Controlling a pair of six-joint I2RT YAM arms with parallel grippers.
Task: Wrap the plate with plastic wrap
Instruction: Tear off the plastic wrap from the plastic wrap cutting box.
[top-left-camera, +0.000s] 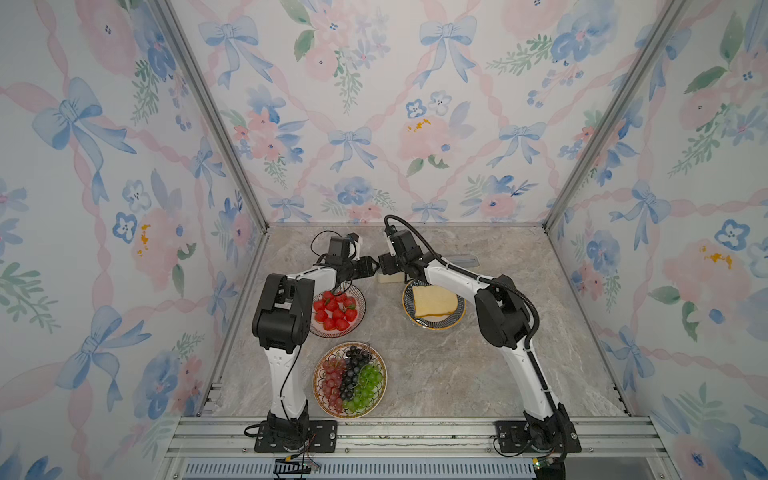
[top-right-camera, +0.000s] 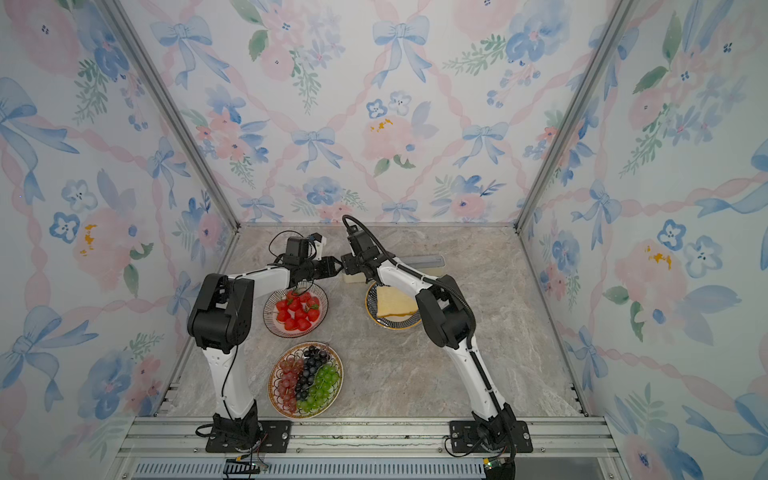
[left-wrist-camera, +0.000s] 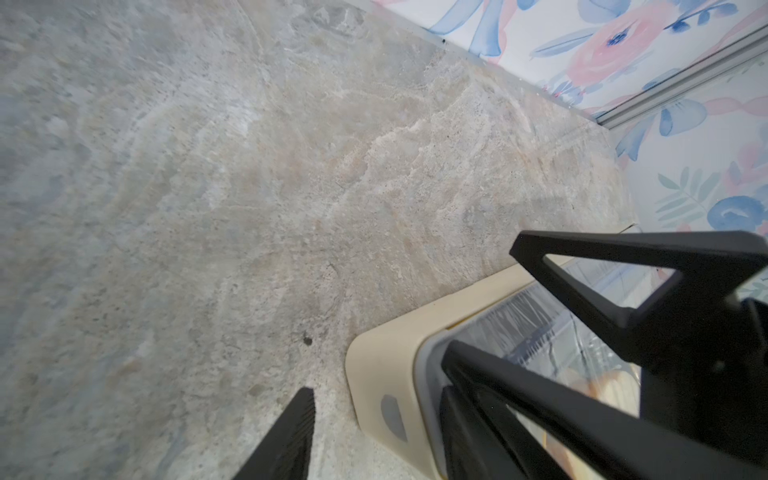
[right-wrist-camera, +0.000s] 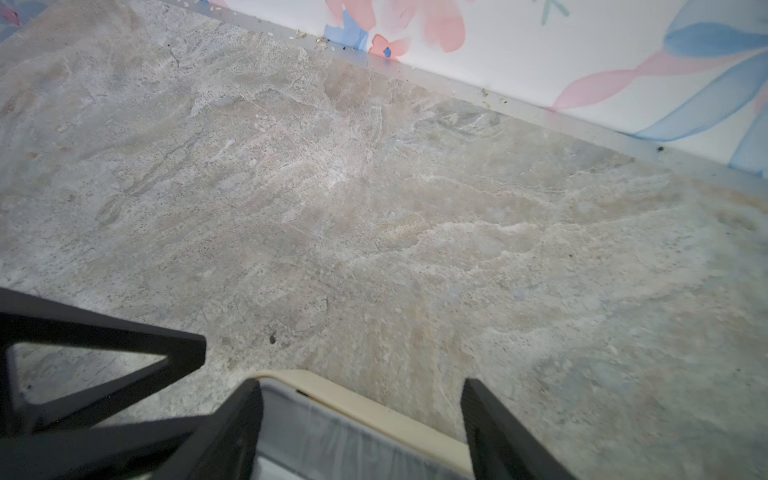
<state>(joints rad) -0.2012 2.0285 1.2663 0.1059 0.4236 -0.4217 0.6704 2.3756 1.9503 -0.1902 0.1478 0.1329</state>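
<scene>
The plastic wrap's long cream box (top-left-camera: 390, 277) with a grey top lies at the back of the table, and both grippers meet over its left end. Clear crinkly film (left-wrist-camera: 519, 316) shows along its top. My left gripper (left-wrist-camera: 376, 395) is open; the box's rounded end sits between its fingers, with one finger clear of the box on the table side. My right gripper (right-wrist-camera: 360, 386) is open too and straddles the same end. Just in front of the box stands a blue-rimmed plate (top-left-camera: 432, 326) with a slice of bread, partly hidden by my right arm.
A plate of strawberries (top-left-camera: 360, 309) sits under my left forearm. A gold-rimmed plate of grapes (top-left-camera: 316, 380) stands near the front between the arm bases. The back wall (right-wrist-camera: 540, 54) runs close behind the box.
</scene>
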